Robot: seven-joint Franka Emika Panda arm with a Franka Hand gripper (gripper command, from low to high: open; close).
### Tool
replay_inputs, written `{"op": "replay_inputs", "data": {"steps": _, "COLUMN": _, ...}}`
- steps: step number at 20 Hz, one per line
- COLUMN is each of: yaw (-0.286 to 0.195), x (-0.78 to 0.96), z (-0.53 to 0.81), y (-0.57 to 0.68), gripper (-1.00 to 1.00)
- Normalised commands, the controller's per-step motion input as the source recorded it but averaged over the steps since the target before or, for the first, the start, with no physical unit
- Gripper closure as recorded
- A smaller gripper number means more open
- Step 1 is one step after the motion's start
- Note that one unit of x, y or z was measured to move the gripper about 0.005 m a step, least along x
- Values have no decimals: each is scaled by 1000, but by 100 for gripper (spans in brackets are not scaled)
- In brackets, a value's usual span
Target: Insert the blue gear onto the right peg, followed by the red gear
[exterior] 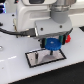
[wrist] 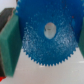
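My gripper (exterior: 52, 43) is shut on the blue gear (exterior: 53, 45) and holds it just above the black-rimmed grey plate (exterior: 59, 58), over its right part. In the wrist view the blue gear (wrist: 47, 55) fills the frame, its centre hole showing, with a teal finger pad (wrist: 10, 45) pressed on its rim. One thin dark pin (exterior: 37, 54) stands on the plate's left part. The right peg shows as a dark stub just below the gear. The red gear (exterior: 66, 38) is a small red spot behind the gripper, at the exterior view's right.
The plate lies on a white table (exterior: 15, 67). The white arm body (exterior: 35, 15) fills the top of the exterior view. A dark cable (exterior: 10, 31) runs along the exterior view's left.
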Motion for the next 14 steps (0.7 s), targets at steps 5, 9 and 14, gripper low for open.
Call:
{"op": "replay_inputs", "data": {"steps": 5, "yaw": 0, "x": 155, "z": -129, "y": -212, "gripper": 100}}
{"op": "replay_inputs", "data": {"steps": 9, "yaw": 0, "x": 145, "z": 170, "y": 17, "gripper": 100}}
{"op": "replay_inputs", "data": {"steps": 14, "yaw": 0, "x": 357, "z": 386, "y": 134, "gripper": 100}}
